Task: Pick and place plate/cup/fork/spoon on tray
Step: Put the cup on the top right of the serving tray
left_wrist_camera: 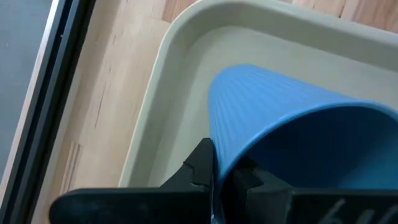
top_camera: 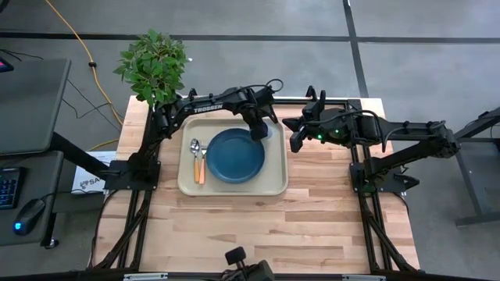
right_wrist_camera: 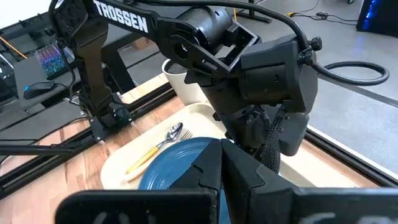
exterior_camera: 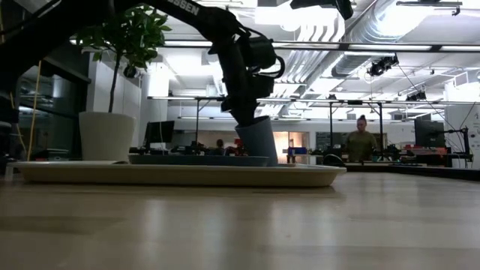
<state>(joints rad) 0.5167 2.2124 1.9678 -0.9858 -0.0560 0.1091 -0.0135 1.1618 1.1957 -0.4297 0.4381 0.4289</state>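
The beige tray (top_camera: 187, 183) lies mid-table. The dark-blue plate (top_camera: 235, 154) rests flat in it. The spoon (top_camera: 194, 147) and the fork (top_camera: 201, 168) lie side by side on the tray's left part. My left gripper (top_camera: 260, 129) is shut on the blue cup (exterior_camera: 256, 139) over the tray's far right corner. My right gripper (top_camera: 297, 142) hovers shut and empty just right of the tray. Its wrist view shows the plate (right_wrist_camera: 177, 171) and the cutlery (right_wrist_camera: 155, 149). My left gripper holds the cup by its rim (left_wrist_camera: 217, 163), one finger inside the cup and one outside on the ribbed wall. The fingers come from above, slanting down. The cup hangs tilted, base low over the tray (exterior_camera: 180, 174); whether the base touches, I cannot tell.
A potted plant in a white pot (top_camera: 156, 66) stands at the table's far left corner, also in the low view (exterior_camera: 105, 135). Bare wooden tabletop (top_camera: 258, 226) lies nearer than the tray. A person (exterior_camera: 361, 142) stands in the room beyond.
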